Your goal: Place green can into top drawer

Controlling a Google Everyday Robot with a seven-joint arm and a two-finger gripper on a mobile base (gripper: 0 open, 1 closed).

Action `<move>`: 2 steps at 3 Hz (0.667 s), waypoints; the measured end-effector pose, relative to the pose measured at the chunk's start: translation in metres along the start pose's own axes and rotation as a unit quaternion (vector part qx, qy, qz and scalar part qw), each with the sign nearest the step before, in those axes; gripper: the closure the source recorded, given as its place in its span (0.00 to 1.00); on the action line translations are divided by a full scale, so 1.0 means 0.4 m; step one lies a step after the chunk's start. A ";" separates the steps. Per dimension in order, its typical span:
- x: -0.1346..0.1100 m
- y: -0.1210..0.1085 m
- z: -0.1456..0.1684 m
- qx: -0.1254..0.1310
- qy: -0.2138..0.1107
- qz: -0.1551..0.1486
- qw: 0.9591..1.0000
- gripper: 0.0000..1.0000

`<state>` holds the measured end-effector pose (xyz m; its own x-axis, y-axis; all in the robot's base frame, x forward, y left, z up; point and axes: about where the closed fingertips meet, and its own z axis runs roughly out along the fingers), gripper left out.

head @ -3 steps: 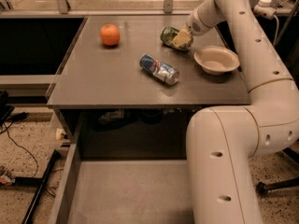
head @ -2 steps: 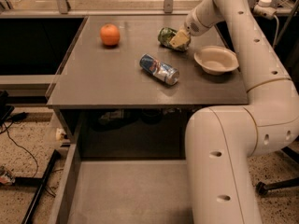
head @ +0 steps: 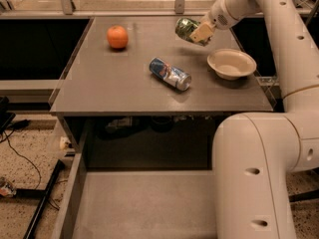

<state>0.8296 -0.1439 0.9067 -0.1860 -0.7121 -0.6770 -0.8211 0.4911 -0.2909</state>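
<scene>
The green can point(head: 187, 29) hangs tilted above the back right of the table, held off the surface. My gripper point(head: 198, 34) is shut on the green can, its tan fingers point(head: 201, 32) clamped on the can's right side. The arm reaches in from the upper right. Below the table's front edge the top drawer point(head: 144, 203) stands pulled out, its flat grey bottom bare; the arm's large white link hides its right part.
On the table point(head: 99, 83) lie an orange point(head: 117, 37) at the back left, a blue-and-silver can point(head: 170, 74) on its side in the middle, and a beige bowl point(head: 231, 63) at the right. Cables and a black stand leg lie on the floor at left.
The gripper has lifted the green can off the table and carried it up and slightly right.
</scene>
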 end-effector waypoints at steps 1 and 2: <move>0.018 -0.014 -0.087 0.014 -0.008 -0.013 1.000 1.00; 0.043 -0.028 -0.191 0.045 -0.018 -0.024 0.999 1.00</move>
<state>0.7942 -0.1999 0.9497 -0.1260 -0.7177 -0.6848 -0.7770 0.5006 -0.3817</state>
